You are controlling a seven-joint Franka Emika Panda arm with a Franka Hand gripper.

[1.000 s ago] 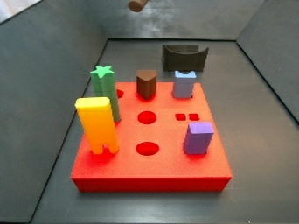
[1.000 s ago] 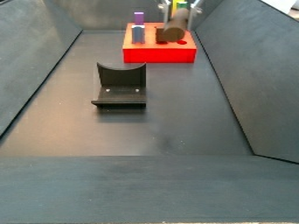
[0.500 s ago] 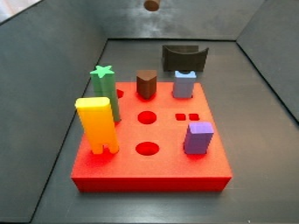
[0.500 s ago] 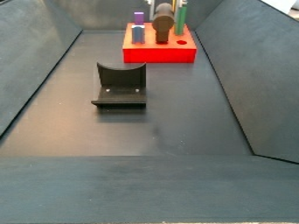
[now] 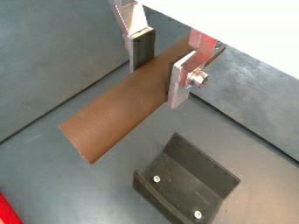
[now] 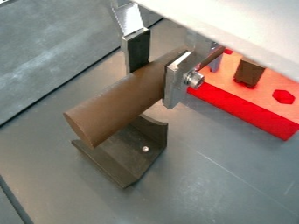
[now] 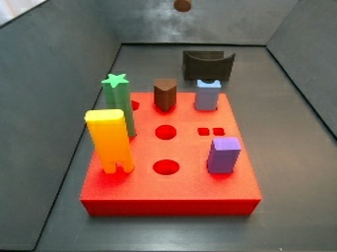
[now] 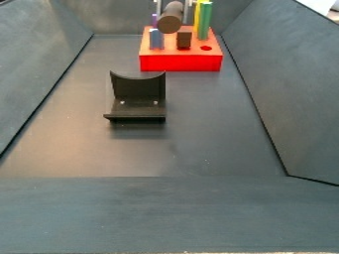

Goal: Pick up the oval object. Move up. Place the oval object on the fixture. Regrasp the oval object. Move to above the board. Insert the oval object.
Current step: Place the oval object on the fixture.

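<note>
While the gripper point(image 5: 158, 63) clamps the oval object point(image 5: 122, 112) near 1 end, the peg juts out sideways, high above the fixture point(image 6: 122, 155). That sideways hold suits laying it in the notch for a regrasp. The board point(image 7: 168, 157) sits apart, 2 round holes open.

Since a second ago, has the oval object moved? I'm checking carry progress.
Yes. Held in the tool, the oval object has shifted right along the back wall, toward above the fixture.
</note>
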